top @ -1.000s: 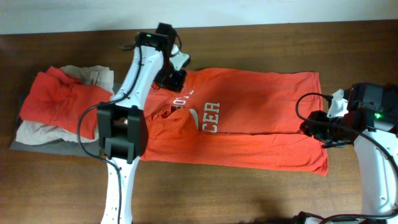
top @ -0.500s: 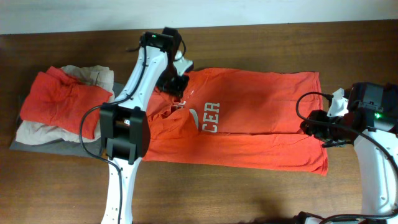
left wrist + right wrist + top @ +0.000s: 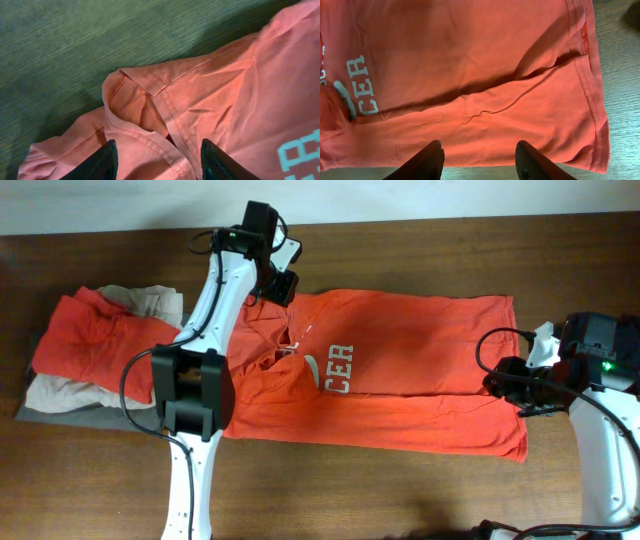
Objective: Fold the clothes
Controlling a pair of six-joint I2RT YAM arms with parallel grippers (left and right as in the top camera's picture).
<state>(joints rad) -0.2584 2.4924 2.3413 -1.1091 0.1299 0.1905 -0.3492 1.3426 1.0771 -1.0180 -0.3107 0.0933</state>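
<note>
Your orange-red T-shirt [image 3: 420, 370] lies partly bunched up at its left end on the brown desk [image 3: 400, 250]. It lies sideways, with the neck end toward your left and the bottom edge toward your right. You can read the white letters "CER" [image 3: 340, 368] on the chest, and a white swoosh [image 3: 316, 370] sits just beside them. A long crease runs along the shirt, from the letters to the bottom edge.

Your left fingers [image 3: 283, 288] are at the far side of the desk, over the neck end of the shirt. In the left wrist view the two fingers stand apart. A stitched, curled-up edge [image 3: 131, 102] of the shirt lies under them. They hold nothing.

Your right fingers [image 3: 512, 387] are at the right end of the shirt, over its bottom edge [image 3: 590, 75]. In the right wrist view these fingers are apart too. The cloth lies flat below them and they do not pinch it.

Your two arms are well apart, one at each end of the shirt.

At the left end of the desk you can see a pile of clothes [image 3: 90, 335]. An orange piece is on top. A pale tan piece [image 3: 150, 300] peeks out from under it. A grey cloth [image 3: 60, 412] lies at the bottom. The pile is just beside the shirt, with the left arm crossing between them.
</note>
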